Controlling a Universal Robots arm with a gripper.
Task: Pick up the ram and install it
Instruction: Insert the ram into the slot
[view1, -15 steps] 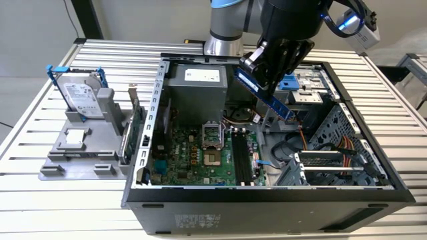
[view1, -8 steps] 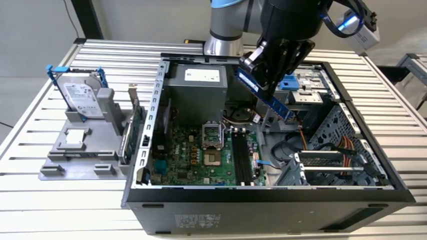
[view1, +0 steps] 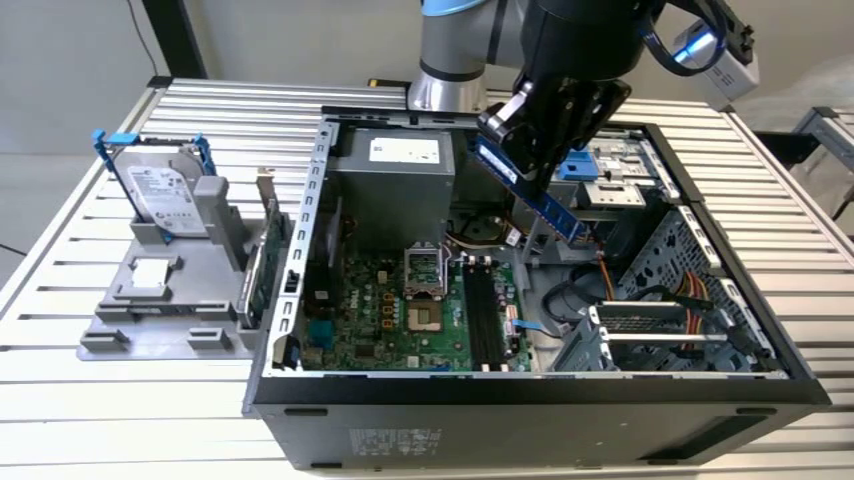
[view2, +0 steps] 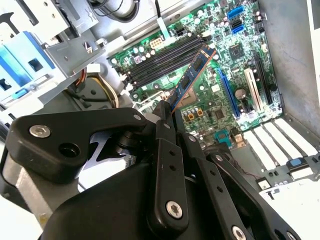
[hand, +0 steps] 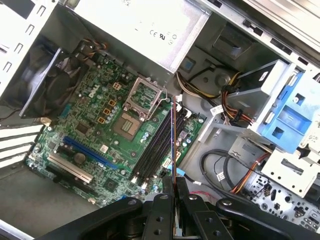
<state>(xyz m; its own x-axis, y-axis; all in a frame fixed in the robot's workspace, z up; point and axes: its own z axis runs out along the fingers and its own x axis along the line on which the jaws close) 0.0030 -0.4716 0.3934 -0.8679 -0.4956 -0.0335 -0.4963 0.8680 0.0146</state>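
The gripper pinches the ram near its middle, its fingers pressed against the two flat faces of the stick. The ram slants across the fingertips, in the air above the open computer case, and is not yet seated in a slot.

In the second wrist view the ram reaches away from the gripper over the motherboard. Its far end is near the black memory slots but apart from them.

In the first wrist view the ram shows edge-on, a thin line running out from the gripper roughly along the slots beneath it.

Well away from the gripper, outside the case, a hard drive stands in a grey holder on the slatted table.
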